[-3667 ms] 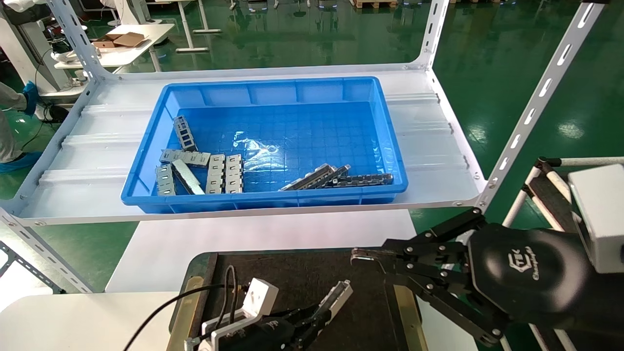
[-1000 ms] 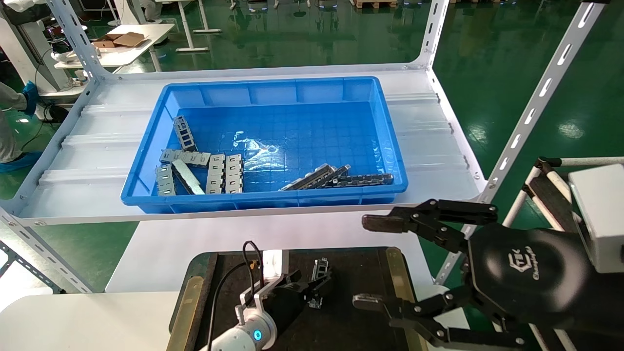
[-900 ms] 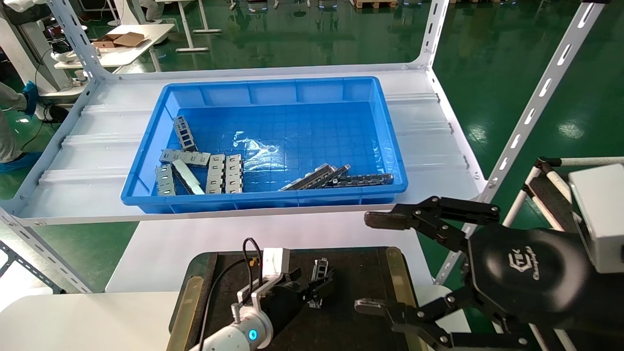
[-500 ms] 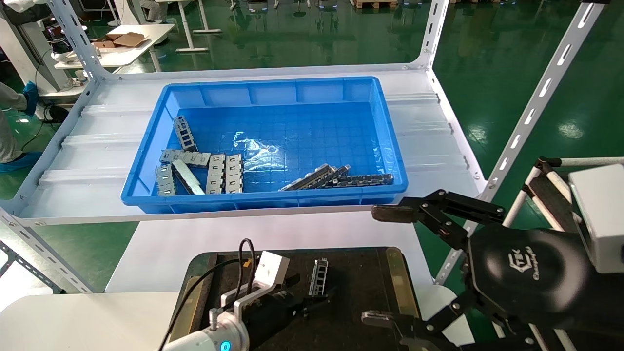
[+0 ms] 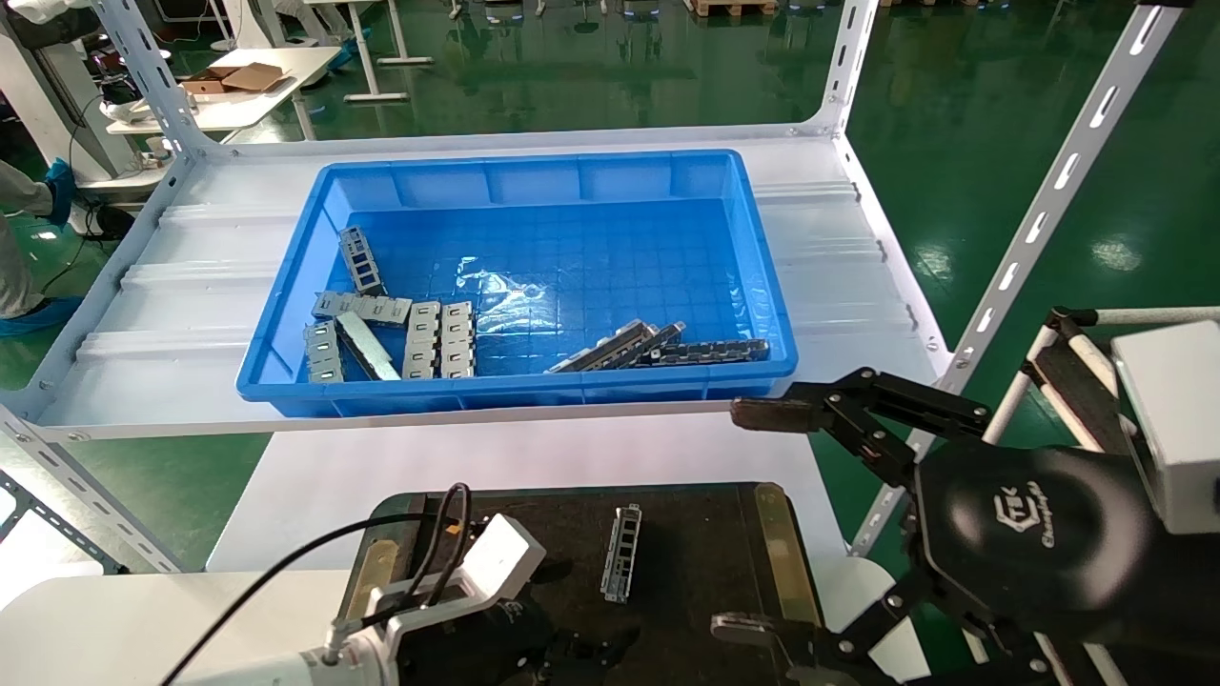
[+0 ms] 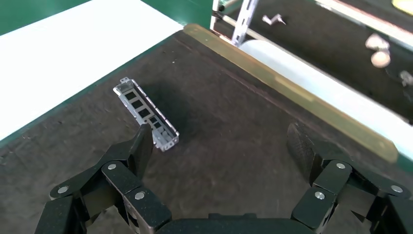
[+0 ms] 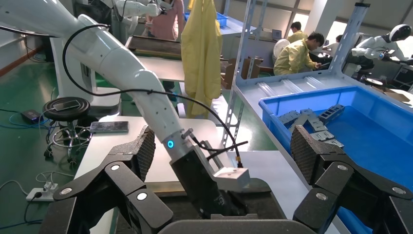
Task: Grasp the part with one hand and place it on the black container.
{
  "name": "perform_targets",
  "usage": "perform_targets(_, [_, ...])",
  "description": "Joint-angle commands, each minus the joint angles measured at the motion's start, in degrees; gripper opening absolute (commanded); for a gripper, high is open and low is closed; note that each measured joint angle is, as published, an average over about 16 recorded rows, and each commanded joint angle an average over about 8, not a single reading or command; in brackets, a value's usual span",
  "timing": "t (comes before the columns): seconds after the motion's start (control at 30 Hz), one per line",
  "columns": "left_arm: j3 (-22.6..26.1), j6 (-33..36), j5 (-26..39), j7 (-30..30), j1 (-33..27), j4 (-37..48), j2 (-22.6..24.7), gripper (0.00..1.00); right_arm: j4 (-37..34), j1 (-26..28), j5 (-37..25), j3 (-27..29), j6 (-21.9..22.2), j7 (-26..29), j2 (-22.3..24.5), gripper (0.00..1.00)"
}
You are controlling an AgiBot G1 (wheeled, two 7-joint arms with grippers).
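The part (image 5: 621, 554) lay free on the black container (image 5: 705, 572). Both the left gripper (image 6: 221, 156) and right gripper (image 5: 762, 519) had jaws spread wide and empty; a careless left retreat could nudge it.

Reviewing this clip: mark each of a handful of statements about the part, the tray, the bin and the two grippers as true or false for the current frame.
1. The part lies on the black container. True.
2. The left gripper is clamped on the part. False: its fingers are spread open and the part lies free on the felt, by one fingertip.
3. The blue bin holds no more pieces. False: grey blocks and a dark strip lie along its near side.
4. The right gripper is open and holds nothing. True.
5. The part is propped against the brass strip. False: it lies flat, apart from that strip.
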Motion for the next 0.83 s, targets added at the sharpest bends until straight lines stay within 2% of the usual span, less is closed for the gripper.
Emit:
perform_targets(0.03, [-1.3,2.8,-0.4,2.3,-0.1,-0.4,-1.3,1.00,0.0,0.0,0.0,0.0,0.0,0.0,0.0,1.00])
perform_targets(0.47, [-10.2,17.9,-11.4,15.8,4.5,-0.5,-9.6,1.00,0.0,0.0,0.0,0.0,0.0,0.0,0.0,1.00])
perform_targets(0.83, [-13.1,22.8,-16.4,19.7,6.5,-0.7,-13.1,1.00,0.0,0.0,0.0,-0.1,0.0,0.0,0.0,1.00])
